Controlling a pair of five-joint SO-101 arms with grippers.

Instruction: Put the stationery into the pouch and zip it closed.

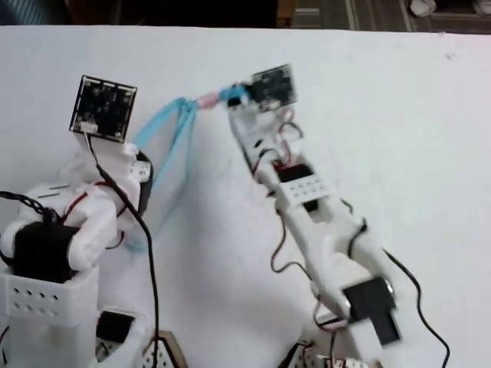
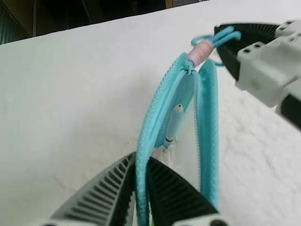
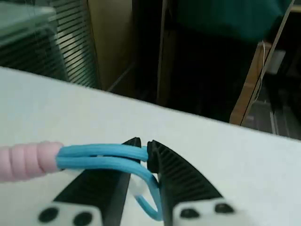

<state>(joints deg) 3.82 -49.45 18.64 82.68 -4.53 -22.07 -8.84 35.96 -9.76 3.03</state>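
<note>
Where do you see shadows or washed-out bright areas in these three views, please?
High view: the table is bright, with faint shadows beside the pouch. Left wrist view: the table is washed out toward its far corner. Right wrist view: the room behind is dark, the pull loop well lit.

The pouch hides its near end behind the left arm in the high view. Inside it, only part of a pen shows. The picture's edge cuts the pink bead on the zip cord.

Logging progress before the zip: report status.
Left hand shut on pouch rim. Right hand shut on zipper cord. Pouch open, pen inside.
</note>
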